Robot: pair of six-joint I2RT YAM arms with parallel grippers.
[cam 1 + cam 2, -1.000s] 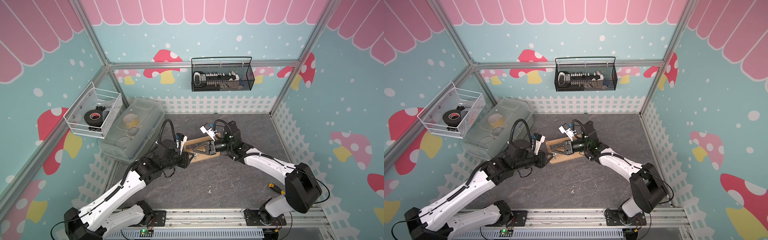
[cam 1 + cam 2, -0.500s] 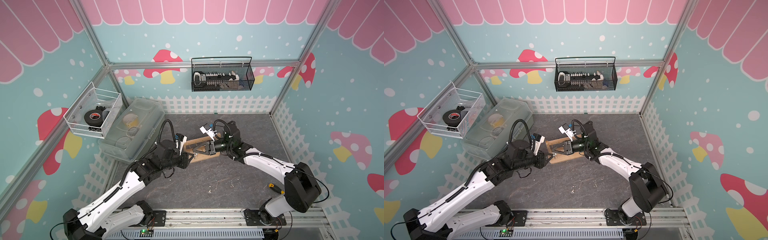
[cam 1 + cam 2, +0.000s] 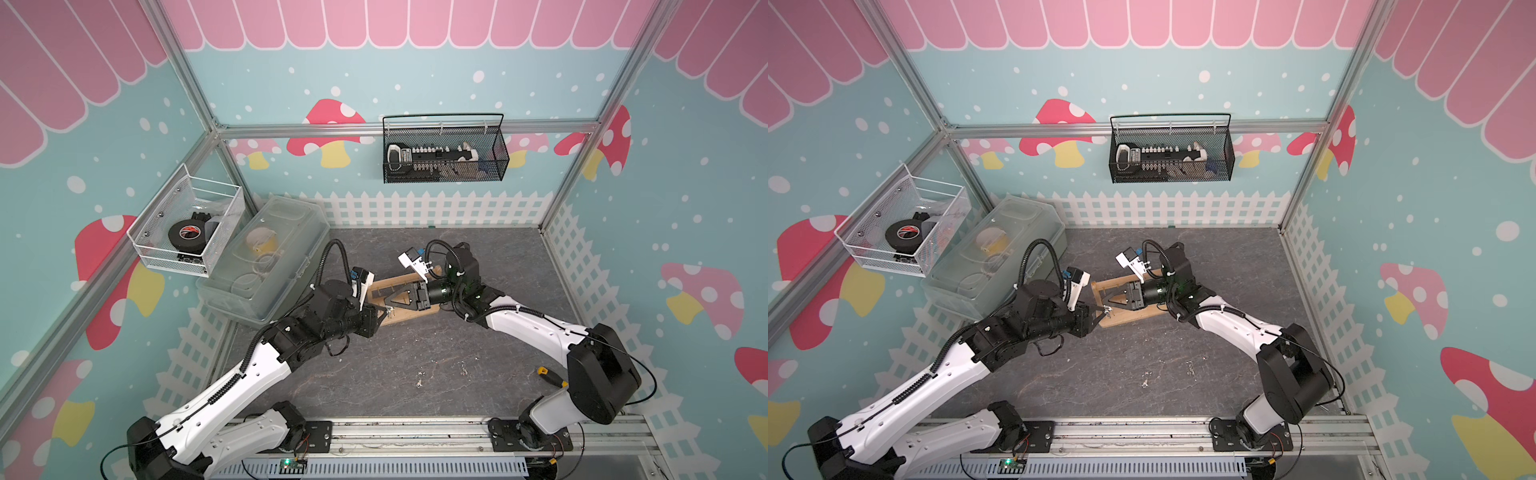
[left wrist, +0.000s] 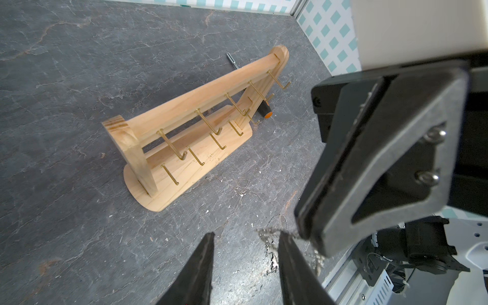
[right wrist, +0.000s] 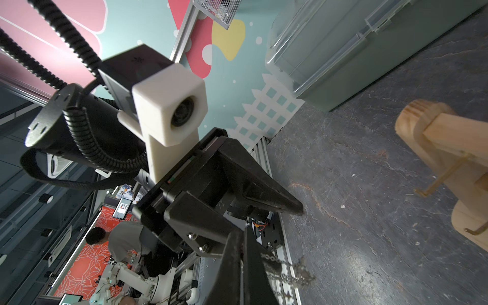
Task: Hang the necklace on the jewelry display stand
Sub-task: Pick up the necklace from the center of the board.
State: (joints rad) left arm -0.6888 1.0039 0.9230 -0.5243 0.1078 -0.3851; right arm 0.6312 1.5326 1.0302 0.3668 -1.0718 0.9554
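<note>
The jewelry display stand (image 3: pixel 409 309) (image 3: pixel 1125 318), light wood with gold pegs, stands upright on the grey floor; the left wrist view shows its whole front (image 4: pixel 195 124). My right gripper (image 3: pixel 386 306) (image 3: pixel 1106 306) is shut on the necklace (image 5: pixel 287 269), a thin silver chain dangling from its tips (image 5: pixel 244 231) above the stand's left end. The chain (image 4: pixel 269 233) hangs against one finger of my left gripper (image 4: pixel 245 235) (image 3: pixel 380 313), which is part open with some of the chain between its jaws and faces the right gripper tip to tip.
A clear lidded plastic box (image 3: pixel 270 262) sits at the left wall beside the left arm. A screwdriver (image 3: pixel 548 376) lies near the right arm's base. A black wire basket (image 3: pixel 444 153) and a white mesh basket (image 3: pixel 187 228) hang on the walls.
</note>
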